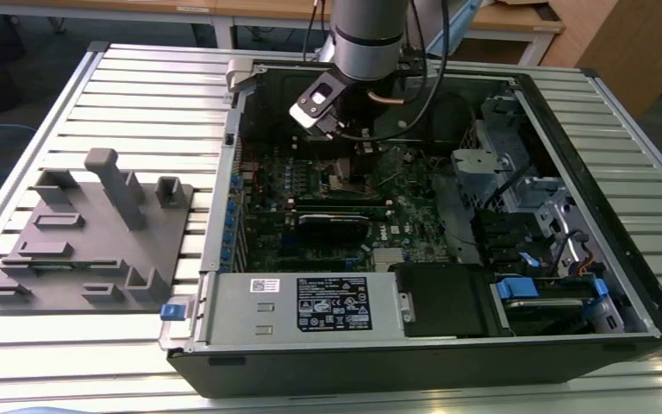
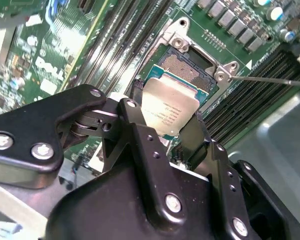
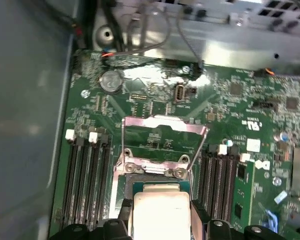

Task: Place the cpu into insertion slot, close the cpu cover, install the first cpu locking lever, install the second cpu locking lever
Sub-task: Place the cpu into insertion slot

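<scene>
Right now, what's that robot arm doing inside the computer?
The robot arm's gripper is pinching the cpu, a small silver chip, and holding it over the insertion slot on the green board inside the open computer case. The chip isn't seated in the slot yet. In the first wrist view, the cpu cover stands flipped up and open.

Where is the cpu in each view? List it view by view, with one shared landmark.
Exterior view: hidden beneath the arm.
Second wrist view: the cpu, gripped in the hand, overlaps the insertion slot.
First wrist view: the cpu in the hand, next to the slot.
Shared landmark: the insertion slot, in both wrist views.
</scene>
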Controlling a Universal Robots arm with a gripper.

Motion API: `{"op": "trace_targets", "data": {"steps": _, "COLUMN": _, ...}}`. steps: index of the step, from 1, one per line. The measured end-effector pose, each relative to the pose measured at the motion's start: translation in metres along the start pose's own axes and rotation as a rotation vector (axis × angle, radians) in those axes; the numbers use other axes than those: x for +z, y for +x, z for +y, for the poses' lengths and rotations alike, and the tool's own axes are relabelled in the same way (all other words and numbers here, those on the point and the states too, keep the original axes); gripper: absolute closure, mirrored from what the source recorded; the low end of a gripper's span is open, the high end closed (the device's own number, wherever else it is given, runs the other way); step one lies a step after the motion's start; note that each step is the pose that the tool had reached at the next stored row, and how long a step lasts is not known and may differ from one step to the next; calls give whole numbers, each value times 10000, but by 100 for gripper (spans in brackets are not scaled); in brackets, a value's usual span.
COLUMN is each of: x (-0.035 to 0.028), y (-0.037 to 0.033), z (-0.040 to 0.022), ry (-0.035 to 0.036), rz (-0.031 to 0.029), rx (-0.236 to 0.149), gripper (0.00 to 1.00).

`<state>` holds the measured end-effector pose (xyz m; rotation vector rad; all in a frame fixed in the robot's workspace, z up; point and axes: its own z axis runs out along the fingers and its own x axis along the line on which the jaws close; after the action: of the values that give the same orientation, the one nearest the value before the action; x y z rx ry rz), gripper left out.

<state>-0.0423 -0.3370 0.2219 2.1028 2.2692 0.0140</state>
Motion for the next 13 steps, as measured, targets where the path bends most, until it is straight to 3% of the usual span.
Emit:
{"op": "trace_targets", "data": {"steps": 3, "x": 2, "y": 0, "z": 0, "ry": 13, "rz": -19, "rx": 440, "gripper": 46}}
{"op": "trace_targets", "data": {"steps": 6, "x": 2, "y": 0, "z": 0, "ry": 14, "rz": -12, "rx": 448, "gripper": 46}}
{"op": "trace_targets", "data": {"steps": 8, "x": 4, "y": 0, "z": 0, "ry": 6, "rz": 68, "rx": 451, "gripper": 46}}
{"op": "trace_targets", "data": {"steps": 11, "x": 8, "y": -3, "z": -1, "ry": -10, "rz": 252, "rx": 459, "gripper": 46}}
{"op": "trace_targets", "data": {"steps": 13, "x": 12, "y": -4, "z": -1, "ry": -31, "rz": 262, "rx": 460, "gripper": 46}}
